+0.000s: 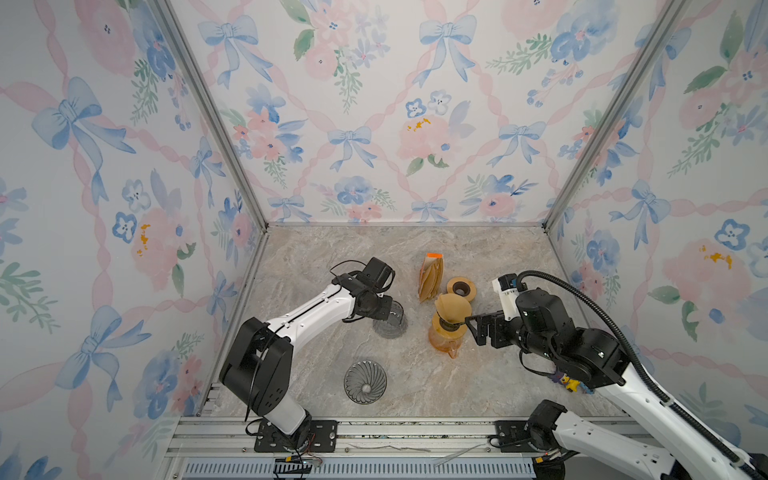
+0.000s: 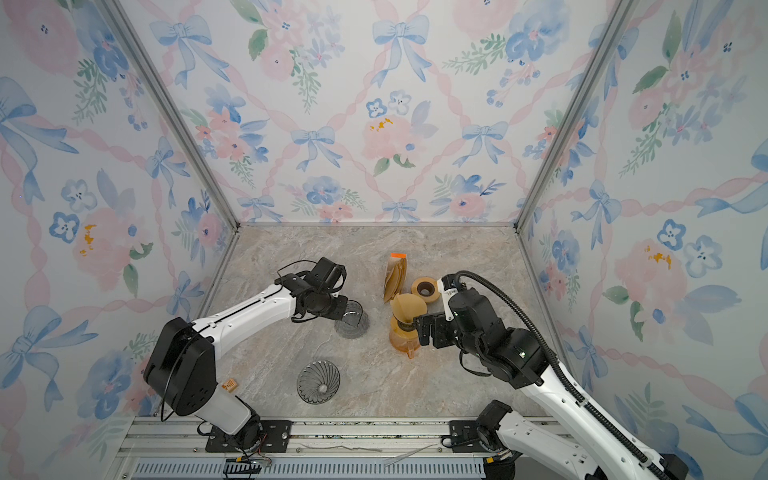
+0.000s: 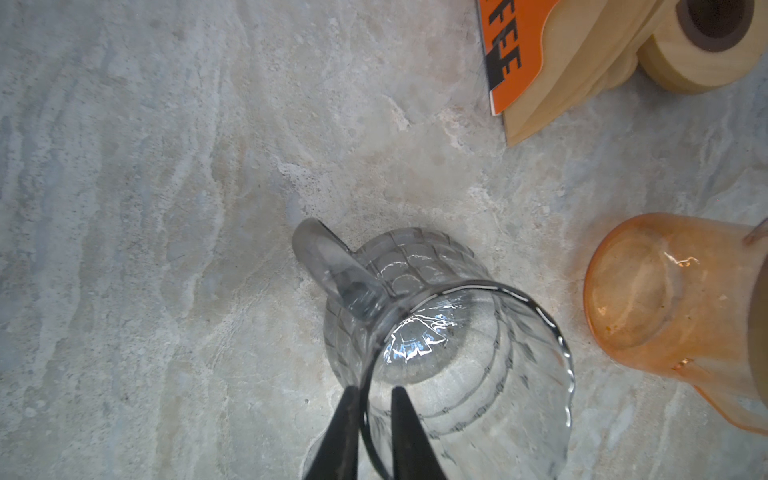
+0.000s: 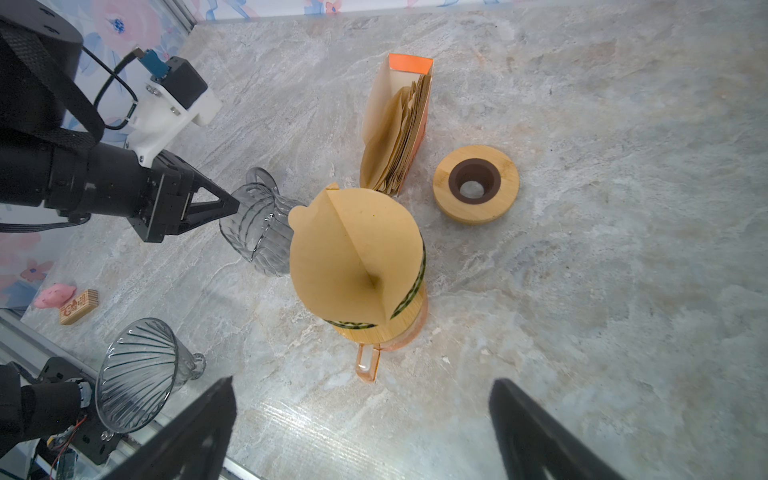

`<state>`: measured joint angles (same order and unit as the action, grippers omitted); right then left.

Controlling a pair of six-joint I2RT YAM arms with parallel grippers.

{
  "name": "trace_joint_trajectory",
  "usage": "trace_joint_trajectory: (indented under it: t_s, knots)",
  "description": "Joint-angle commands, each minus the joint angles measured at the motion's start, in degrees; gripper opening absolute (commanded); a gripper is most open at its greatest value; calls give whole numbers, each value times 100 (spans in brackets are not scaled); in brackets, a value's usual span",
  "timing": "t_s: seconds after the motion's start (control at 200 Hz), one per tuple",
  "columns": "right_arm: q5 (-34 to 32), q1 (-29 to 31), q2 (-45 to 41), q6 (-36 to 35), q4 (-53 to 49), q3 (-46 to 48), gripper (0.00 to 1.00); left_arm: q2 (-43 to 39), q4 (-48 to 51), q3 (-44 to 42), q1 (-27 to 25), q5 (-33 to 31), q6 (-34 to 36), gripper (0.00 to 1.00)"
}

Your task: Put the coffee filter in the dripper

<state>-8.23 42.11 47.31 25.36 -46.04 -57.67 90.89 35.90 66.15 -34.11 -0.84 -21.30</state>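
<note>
Looking down on a marbled tabletop (image 1: 478,257), the nearest object to the front rail is a grey ribbed glass dripper (image 1: 365,381), mouth upward, well apart from everything else. Farther in, on the right, the right gripper (image 1: 473,330) has its jaws spread wide, just beside an orange carafe (image 1: 442,345) and not touching it. A wooden collar (image 4: 374,332) on the carafe carries a second dripper (image 4: 417,278), and the brown paper coffee filter (image 1: 452,306) sits opened as a cone inside it. To the left, the left gripper (image 3: 376,392) straddles the rim of a clear glass pitcher (image 3: 436,332), with one fingertip inside and one outside, narrowly parted. Whether they pinch the glass cannot be told. Beyond lie a wooden ring (image 1: 461,288) and, farthest, an orange box of filters (image 1: 430,274).
</note>
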Motion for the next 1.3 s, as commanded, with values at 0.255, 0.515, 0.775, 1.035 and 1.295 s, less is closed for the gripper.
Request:
trace_joint_trajectory:
  t_s: [0.255, 0.515, 0.775, 1.035, 1.295]
  knots:
    - [445, -110, -22, 517, 333, -223, 98, -507, 58, 92, 29, 203, -350, 27]
    - [1184, -901, 173, 750, 358, -554, 96, -1161, -181, 74, 120, 498, -370, 38]
    - [2305, -2184, 560, 539, 457, -740, 95, -2315, -1236, -691, 409, 1659, -120, 94]
    - [2811, -3045, 1121, 333, 764, -642, 93, -3566, -1741, -1502, 892, 2493, 180, 98]
    - [3450, -3732, 1858, 228, 1312, -310, 80, -4116, -2236, -2139, 1029, 3102, 325, 98]
